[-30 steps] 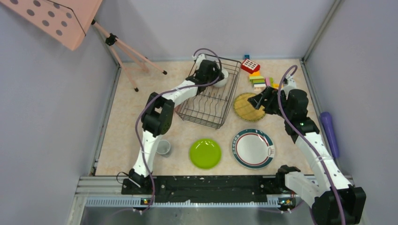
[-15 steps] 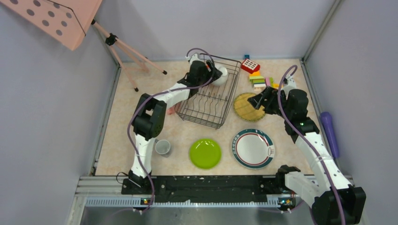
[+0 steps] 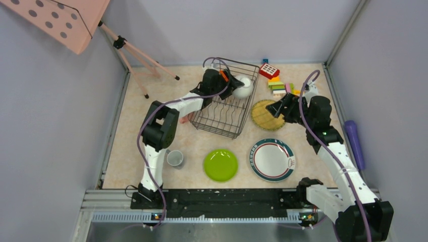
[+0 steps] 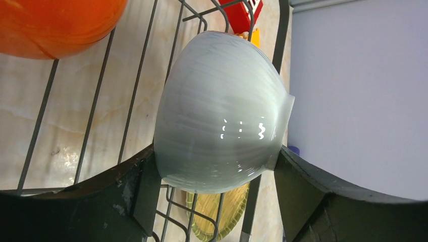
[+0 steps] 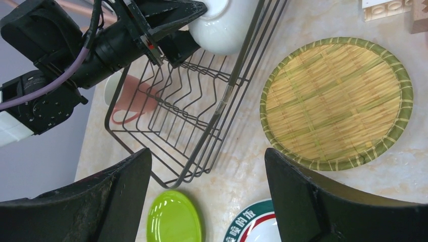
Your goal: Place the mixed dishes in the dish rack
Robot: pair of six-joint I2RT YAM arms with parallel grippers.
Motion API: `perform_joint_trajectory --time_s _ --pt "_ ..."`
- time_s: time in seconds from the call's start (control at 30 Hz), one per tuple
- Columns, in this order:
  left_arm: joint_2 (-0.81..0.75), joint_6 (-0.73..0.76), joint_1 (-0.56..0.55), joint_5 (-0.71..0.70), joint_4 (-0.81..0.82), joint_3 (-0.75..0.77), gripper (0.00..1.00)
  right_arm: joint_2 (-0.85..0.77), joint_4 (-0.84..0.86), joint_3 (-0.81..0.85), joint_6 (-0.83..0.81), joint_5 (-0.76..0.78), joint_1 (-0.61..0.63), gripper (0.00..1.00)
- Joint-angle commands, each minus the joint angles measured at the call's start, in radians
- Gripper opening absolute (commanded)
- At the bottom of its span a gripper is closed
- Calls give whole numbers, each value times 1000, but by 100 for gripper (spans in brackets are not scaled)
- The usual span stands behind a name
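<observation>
**Left pincer.** The left pincer [image 3: 233, 84] is reaching into the far end of the dish rack [image 3: 227, 108]. Its jaws are standing wide and are clamping a whitish bowl [image 4: 222, 111] between the two pads, which are both pressing against the bowl's wall. The bowl is upside down in the grip, directly ahead of the pincer and over the rack's floor wires. Whether it is touching those wires cannot be told. The orange bowl [image 4: 55, 22] is sitting inside the rack just beside the pincer, close to the held bowl but apart from it.

**Right pincer.** The right pincer [image 3: 276, 111] is hovering above the counter [image 3: 151, 126] with its jaws spread wide, and it is gripping nothing. The round straw mat [image 5: 337, 103] is lying flat on the counter below the pincer, just beside the rack's long side. The near corner of the rack is showing between the two fingers [image 5: 101, 201].

**Remaining items.**
- The pink cup [image 5: 131, 101] is lying on the counter outside the rack, on the side away from the right pincer.
- The lime-green plate [image 3: 220, 165] and the white plate [image 3: 272, 160] are lying side by side, well behind both pincers and toward the arm bases.
- A whitish cup [image 3: 174, 158] is standing upright near the left arm's base.
</observation>
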Motion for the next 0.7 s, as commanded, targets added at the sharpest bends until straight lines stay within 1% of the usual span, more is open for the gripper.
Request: perform_joint_trajectory --time_s 0.0,0.1,0.17,0.27,0.3,0.33,0.37,0.43,0.53,0.67 --pt "-37 -41 2 36 77 20 30 -21 38 19 10 -13 6 81" --pt "-10 -28 3 25 32 54 46 -28 35 19 10 -9 5 81" --pt "0 -16 4 12 -20 82 58 -28 30 20 11 -5 6 81" --pt "6 15 4 -16 -116 124 70 -26 19 24 10 8 5 83" --pt "7 20 5 -24 -139 131 76 -22 13 27 10 15 6 83" --pt "8 26 8 -30 -155 133 88 -19 6 29 10 22 5 84" --pt "8 36 10 -34 -167 136 92 -16 1 31 11 28 6 86" --pt "15 61 12 -38 -201 157 98 -11 -4 32 13 31 6 89" --pt "22 88 17 -41 -249 171 98 -10 -4 31 18 37 6 92" --pt "21 145 20 -63 -321 205 98 0 -20 34 19 57 6 93"
